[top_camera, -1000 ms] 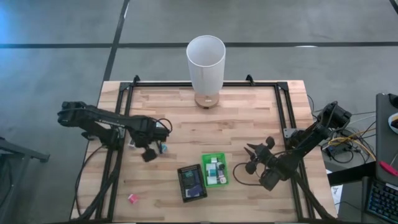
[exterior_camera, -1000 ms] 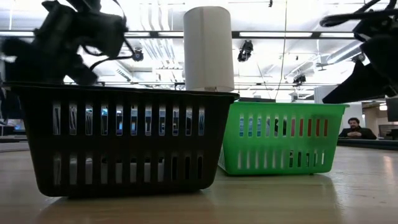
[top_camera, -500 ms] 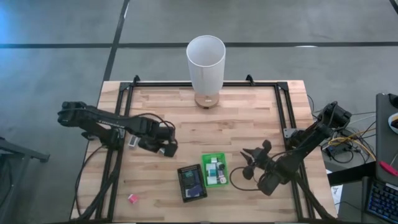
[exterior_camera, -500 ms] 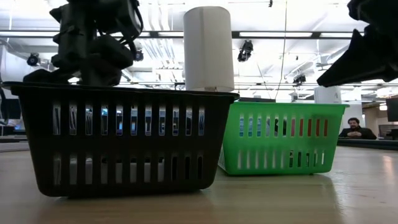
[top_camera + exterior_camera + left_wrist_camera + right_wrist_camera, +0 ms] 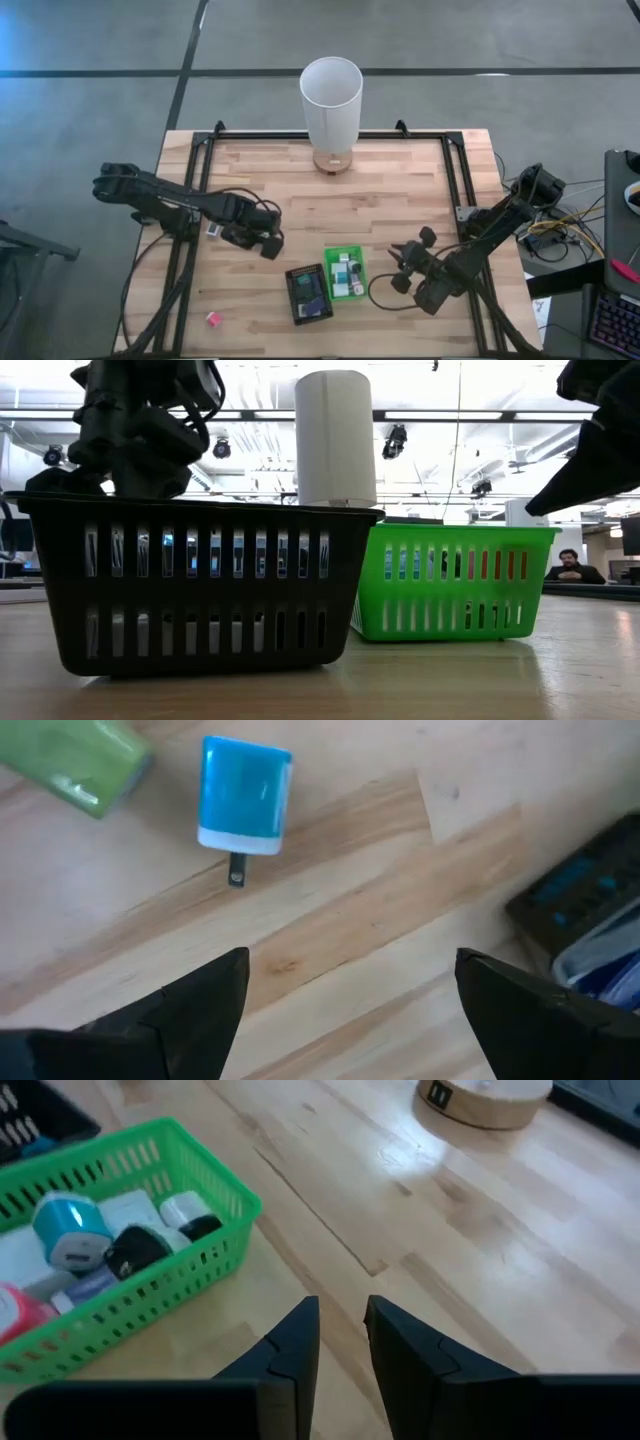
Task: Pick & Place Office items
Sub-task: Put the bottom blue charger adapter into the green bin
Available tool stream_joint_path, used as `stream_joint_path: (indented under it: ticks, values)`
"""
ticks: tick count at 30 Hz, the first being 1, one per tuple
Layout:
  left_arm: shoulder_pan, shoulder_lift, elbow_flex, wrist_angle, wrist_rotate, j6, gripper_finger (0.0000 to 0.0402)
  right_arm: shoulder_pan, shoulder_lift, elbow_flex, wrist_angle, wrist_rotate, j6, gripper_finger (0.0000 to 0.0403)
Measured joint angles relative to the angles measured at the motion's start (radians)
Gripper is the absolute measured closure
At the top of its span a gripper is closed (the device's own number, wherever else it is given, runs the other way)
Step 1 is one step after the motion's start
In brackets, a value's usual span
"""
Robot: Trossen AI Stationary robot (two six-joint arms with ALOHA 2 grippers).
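Two matte-black jointed arms (image 5: 170, 200) (looping black cables)

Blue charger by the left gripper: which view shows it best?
The left wrist view: the blue charger lies large and unblocked on the wood, prong showing, beyond the open left gripper. High, low and right wrist views don't show it clearly.

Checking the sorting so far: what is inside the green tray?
The green tray holds a teal block, a black clip, white pieces and something pink at the picture's edge. Anything beneath these is covered.
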Motion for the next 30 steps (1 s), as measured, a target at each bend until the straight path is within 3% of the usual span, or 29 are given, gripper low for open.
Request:
stream_joint_path:
  ticks: [10,18,30]
  values:
    - [-0.063,0.0,0.0,0.0,-0.021,0.094,0.0048,-0.002,0.0,0.0,0.003,0.027,-0.149,0.0328]
    - [-0.063,0.0,0.0,0.001,-0.021,0.249,0.0048,-0.003,0.0,0.0,0.006,0.183,-0.159,0.0334]
    - [-0.063,-0.001,0.0,0.012,-0.024,0.271,0.0048,-0.003,0.0,0.0,0.008,0.199,-0.184,0.0321]
